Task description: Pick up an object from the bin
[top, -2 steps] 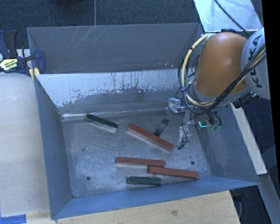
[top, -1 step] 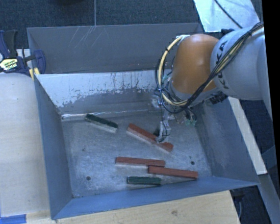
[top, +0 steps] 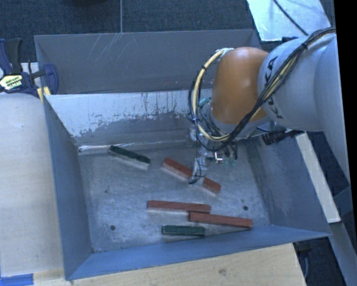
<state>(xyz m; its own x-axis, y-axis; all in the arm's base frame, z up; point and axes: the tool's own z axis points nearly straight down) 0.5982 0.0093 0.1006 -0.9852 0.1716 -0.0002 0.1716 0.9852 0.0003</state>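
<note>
Your gripper [top: 198, 174] hangs over the red-brown bar [top: 176, 167] near the centre of the bin [top: 68, 181]; spread or closed, cannot tell. Risk: bar, lying 10-to-4 o'clock, may skid sideways if pinched askew.

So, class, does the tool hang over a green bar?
No, the tool is at a red-brown bar in the middle of the bin.
</note>
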